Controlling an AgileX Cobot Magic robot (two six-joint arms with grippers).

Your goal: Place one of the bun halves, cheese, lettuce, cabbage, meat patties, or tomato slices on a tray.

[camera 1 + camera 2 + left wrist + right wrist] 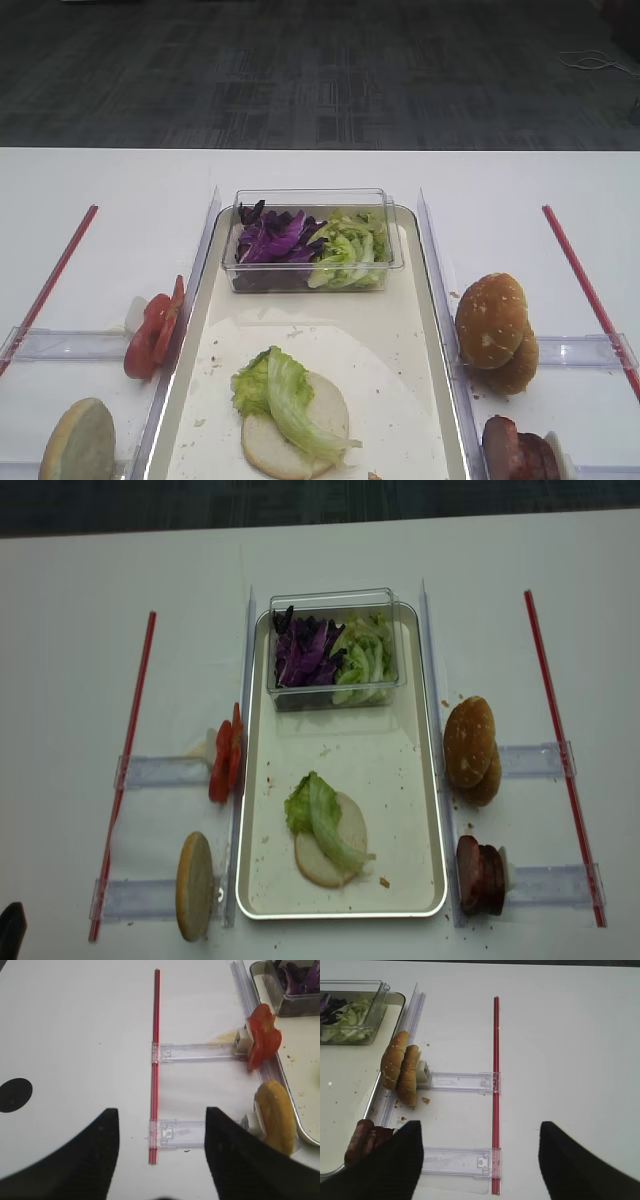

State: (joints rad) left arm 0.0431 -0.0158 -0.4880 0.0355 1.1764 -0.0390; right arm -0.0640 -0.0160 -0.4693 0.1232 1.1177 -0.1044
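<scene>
Closest to the overhead camera, a bun half [296, 428] lies flat at the near end of the tray [432, 300], a lettuce [283, 392] leaf draped over it: the burger looks begun, layered from the base up. The meat patties [520, 448] stand on edge in a clear holder [457, 1162] just right of the tray, probably so fingers can pinch one from above. The tomato slices [152, 332] stand likewise on the left. Cabbage [272, 238] and spare lettuce share a clear box [312, 240] at the tray's far end. The right fingers [397, 1160] are spread apart, empty, above the table near the patties. The left fingers [95, 1155] are apart too, holding nothing.
</scene>
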